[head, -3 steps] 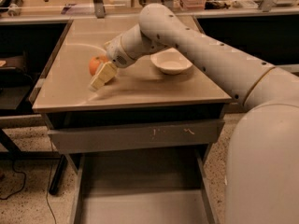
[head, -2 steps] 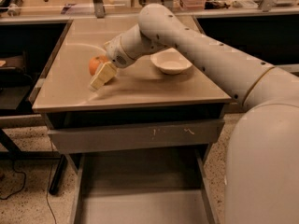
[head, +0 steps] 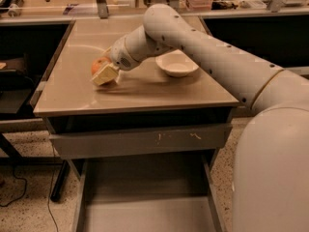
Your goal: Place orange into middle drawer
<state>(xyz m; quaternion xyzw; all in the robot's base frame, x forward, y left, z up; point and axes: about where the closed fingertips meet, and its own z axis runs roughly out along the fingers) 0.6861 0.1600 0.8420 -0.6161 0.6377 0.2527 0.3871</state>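
The orange [head: 98, 65] sits on the tan tabletop [head: 145, 88], left of centre. My gripper [head: 103, 72] reaches down from the right and is closing on the orange. One pale finger [head: 106, 75] covers the fruit's front and right side; the other finger is hidden behind it. The orange looks to be at table height. The middle drawer [head: 145, 197] is pulled open below the table front, with a plain grey floor and low side walls, and nothing in it.
A white bowl [head: 176, 64] stands on the table right of the gripper. A grey drawer front with pale scratches [head: 140, 141] sits just under the tabletop. My arm and body [head: 270, 144] fill the right side. Benches stand behind and to the left.
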